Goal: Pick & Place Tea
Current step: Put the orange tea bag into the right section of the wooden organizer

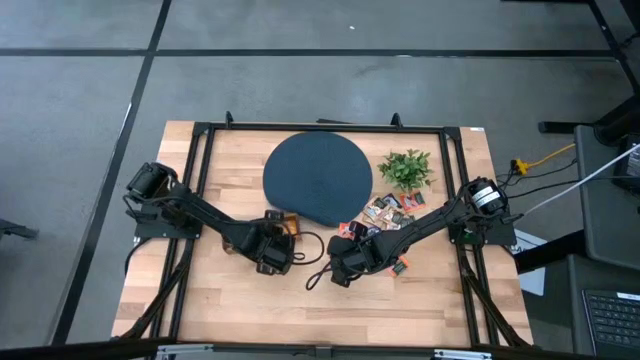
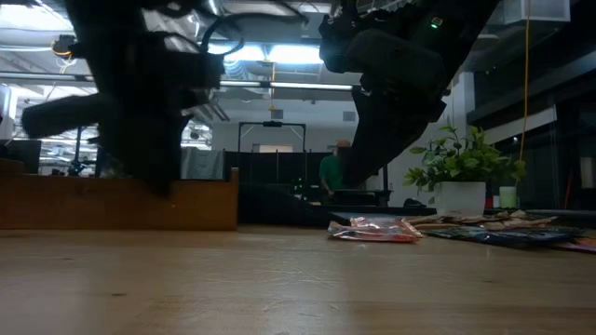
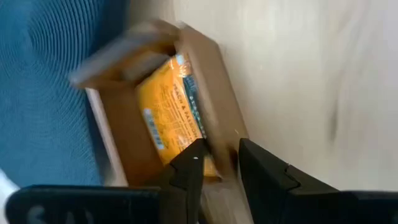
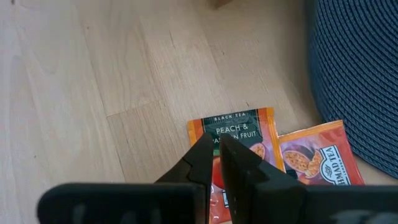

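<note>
- Tea sachets (image 1: 385, 210): loose pile on counter (image 1: 440, 290), betw. round dark disc (image 1: 318, 178) and plant (image 1: 407, 168).
- Small wooden box (image 3: 186, 99): by disc edge, one orange sachet (image 3: 171, 106) inside.
- Left pincer (image 3: 217, 163): over box rim, fingers apart, gripping nothing.
- Right pincer (image 4: 217, 146): closed, tips over peach sachet (image 4: 239, 134); grip on it unclear.

High view: even, soft overhead light, faint shadows on the table (image 1: 230, 290). Low view: strongly backlit — ceiling strip lights (image 2: 279, 54) at 12 o'clock glare, both arms read as silhouettes, near tabletop out of focus. Left wrist view: wooden box (image 3: 155, 106) motion-blurred. Right wrist view: sharp, evenly lit — sachet (image 4: 239, 134) print legible.
</note>
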Tool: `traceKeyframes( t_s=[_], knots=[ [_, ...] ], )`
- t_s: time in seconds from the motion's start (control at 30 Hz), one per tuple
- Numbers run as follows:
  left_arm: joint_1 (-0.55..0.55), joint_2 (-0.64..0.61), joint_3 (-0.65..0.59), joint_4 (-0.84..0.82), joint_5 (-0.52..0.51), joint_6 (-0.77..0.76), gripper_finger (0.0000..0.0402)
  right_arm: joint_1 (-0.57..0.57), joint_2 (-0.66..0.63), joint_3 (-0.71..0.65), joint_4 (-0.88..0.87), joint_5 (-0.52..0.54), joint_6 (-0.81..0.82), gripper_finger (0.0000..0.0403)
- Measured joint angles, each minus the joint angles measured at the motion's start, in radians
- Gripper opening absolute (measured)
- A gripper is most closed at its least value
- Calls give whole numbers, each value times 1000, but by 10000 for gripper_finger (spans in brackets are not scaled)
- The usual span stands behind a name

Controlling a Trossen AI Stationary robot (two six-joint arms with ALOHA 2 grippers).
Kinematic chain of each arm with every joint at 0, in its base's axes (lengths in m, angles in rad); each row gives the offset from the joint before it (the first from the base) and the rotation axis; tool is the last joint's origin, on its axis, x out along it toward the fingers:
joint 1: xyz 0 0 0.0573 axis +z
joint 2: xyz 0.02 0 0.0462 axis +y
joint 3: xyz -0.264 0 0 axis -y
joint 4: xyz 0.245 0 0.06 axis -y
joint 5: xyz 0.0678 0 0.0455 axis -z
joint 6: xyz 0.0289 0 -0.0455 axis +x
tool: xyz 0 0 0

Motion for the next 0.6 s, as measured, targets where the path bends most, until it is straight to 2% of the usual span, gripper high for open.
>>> traceKeyframes(
  t_s=[0.4, 0.6],
  knots=[
    [0, -6, 40, -1, -11, 1, 75, 0, 0, 0, 0, 0, -3, 33],
    [0, -8, 69, -3, -11, 26, 52, 0, 0, 0, 0, 0, -3, 33]
  ],
)
